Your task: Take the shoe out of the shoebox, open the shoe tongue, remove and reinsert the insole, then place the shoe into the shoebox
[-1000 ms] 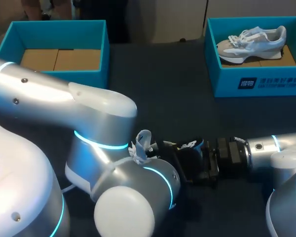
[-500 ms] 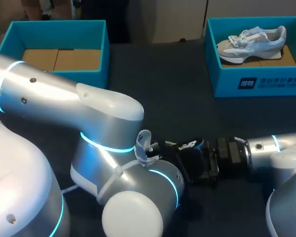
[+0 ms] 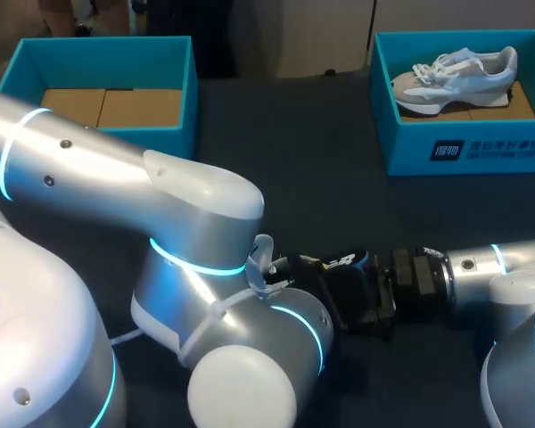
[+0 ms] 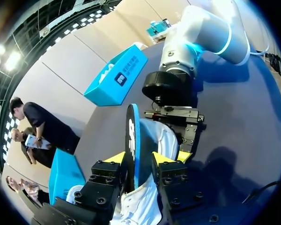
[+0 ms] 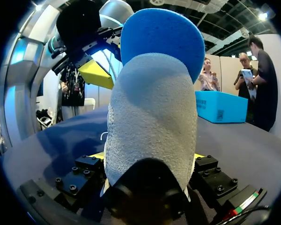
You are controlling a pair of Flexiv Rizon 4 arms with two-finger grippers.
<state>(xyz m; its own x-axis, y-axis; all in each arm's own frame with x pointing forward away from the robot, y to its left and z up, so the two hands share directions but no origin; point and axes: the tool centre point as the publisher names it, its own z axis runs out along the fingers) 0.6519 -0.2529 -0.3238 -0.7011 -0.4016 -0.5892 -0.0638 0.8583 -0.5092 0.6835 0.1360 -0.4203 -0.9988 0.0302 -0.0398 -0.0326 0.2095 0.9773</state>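
Since a second earlier, the left arm had swung a little toward the middle of the table, its elbow drifting along with it. The right arm had not budged. From where I stood the two arms met low over the near part of the table, with the shoe caught between them.

The right gripper was clamped on the shoe's heel end from both sides, the pale grey heel filling the space between its yellow tips. The left gripper faced it from the opposite side and was closed on the insole, which stood upright out of the shoe, black on one face with a blue edge. White laces curled up just beside the left arm's wrist.

Well apart from all this, at the far left corner, sat the left shoebox, teal, showing only its cardboard floor. At the far right corner the right shoebox held a second shoe, standing on its sole.
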